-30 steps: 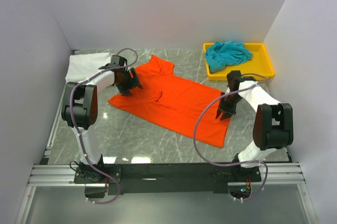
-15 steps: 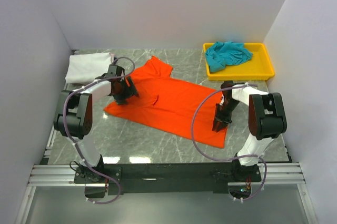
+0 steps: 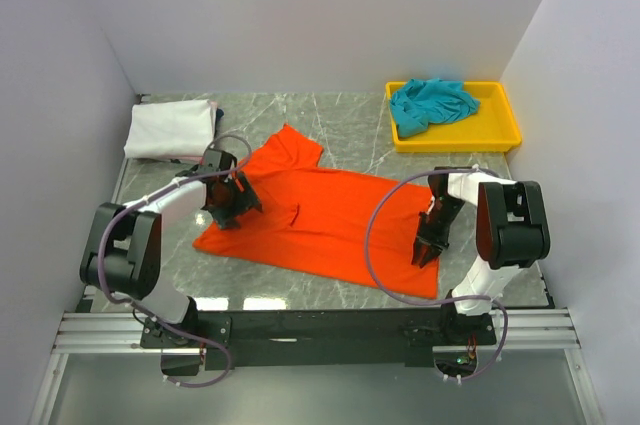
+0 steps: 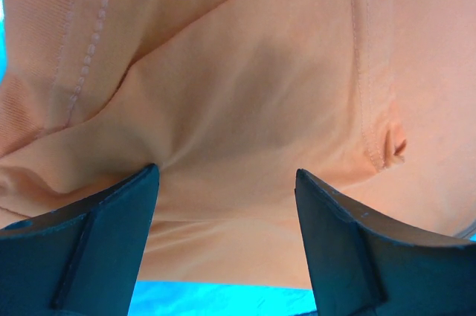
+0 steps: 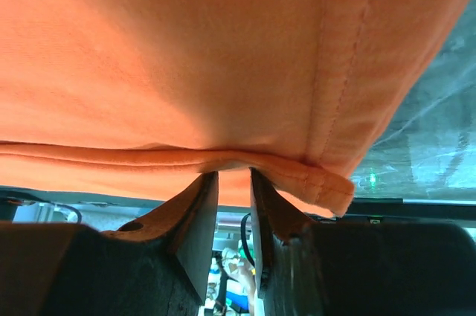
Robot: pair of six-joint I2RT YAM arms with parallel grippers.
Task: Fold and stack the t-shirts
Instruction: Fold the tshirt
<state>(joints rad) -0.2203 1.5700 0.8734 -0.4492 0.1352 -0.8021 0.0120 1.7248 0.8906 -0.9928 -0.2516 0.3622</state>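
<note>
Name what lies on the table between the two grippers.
The orange shirt covers the whole stretch from the left gripper to the right gripper, with nothing else lying on it there. The top view shows this.

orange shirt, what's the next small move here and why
Probably move the open left tool toward the back over the orange shirt: its fingers stand wide apart with cloth bunched between them, while the right tool's fingers stand slightly apart at the hem at the shirt's right end. Once both ends are gripped, the fold could begin.
</note>
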